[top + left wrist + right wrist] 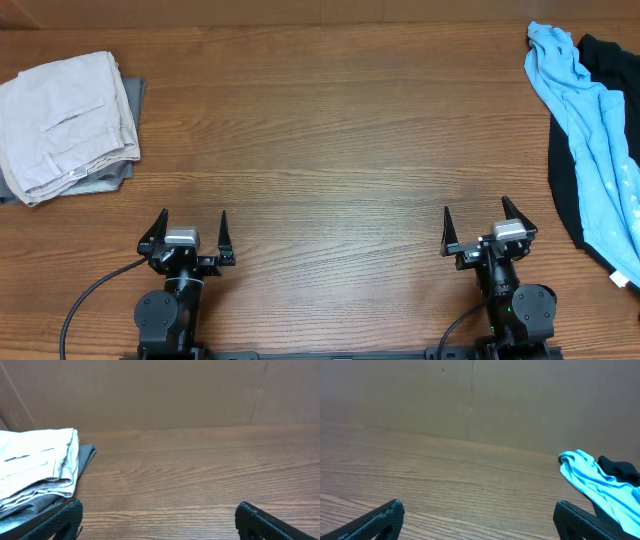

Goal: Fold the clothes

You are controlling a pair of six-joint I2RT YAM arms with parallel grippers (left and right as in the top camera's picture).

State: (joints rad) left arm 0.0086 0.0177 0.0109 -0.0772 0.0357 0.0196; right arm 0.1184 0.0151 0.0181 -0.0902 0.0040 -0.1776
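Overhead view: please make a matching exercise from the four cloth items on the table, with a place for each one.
Things:
1. pale beige folded cotton shorts
2. grey folded garment
3. light blue crumpled garment
4. black garment
Places:
A. right side, lying over dark cloth
B. left side, top of the pile
C. right side, partly under blue cloth
D. left side, beneath beige cloth
Pairs: 1-B; 2-D; 3-A; 4-C.
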